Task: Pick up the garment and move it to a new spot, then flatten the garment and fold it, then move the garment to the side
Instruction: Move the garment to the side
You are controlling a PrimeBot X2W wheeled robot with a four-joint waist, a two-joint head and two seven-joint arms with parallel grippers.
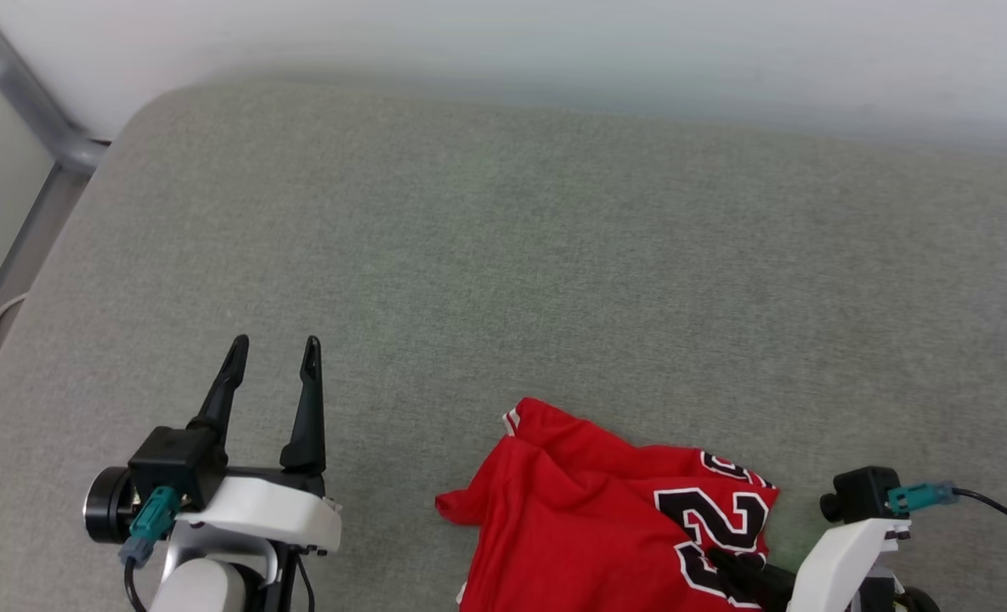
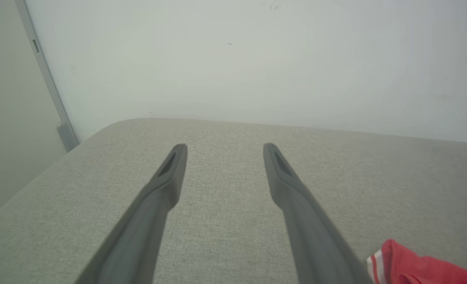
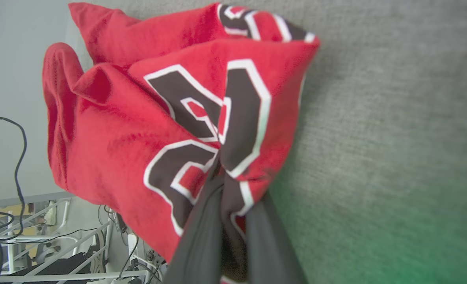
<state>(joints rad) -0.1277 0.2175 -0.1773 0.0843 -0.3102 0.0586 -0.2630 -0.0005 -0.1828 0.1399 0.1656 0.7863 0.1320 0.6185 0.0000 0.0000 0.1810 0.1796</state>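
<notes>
Red garment (image 1: 579, 501) crumpled on grey cushion (image 1: 503, 255), right gripper (image 3: 223, 177) pinched on its dark printed fold, left gripper (image 1: 274, 344) spread wide, empty, cloth off to its right.

The garment (image 1: 571, 510) runs off the head view's bottom edge.

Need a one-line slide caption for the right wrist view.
Right hand shut on the bunched red garment at its dark number print, over the grey cushion.

One red jersey garment (image 1: 588, 501) with dark, white-edged numerals, one grey woven-fabric cushion (image 1: 554, 255), and two black-fingered grippers: left gripper (image 1: 275, 342), right gripper (image 3: 222, 179).
</notes>
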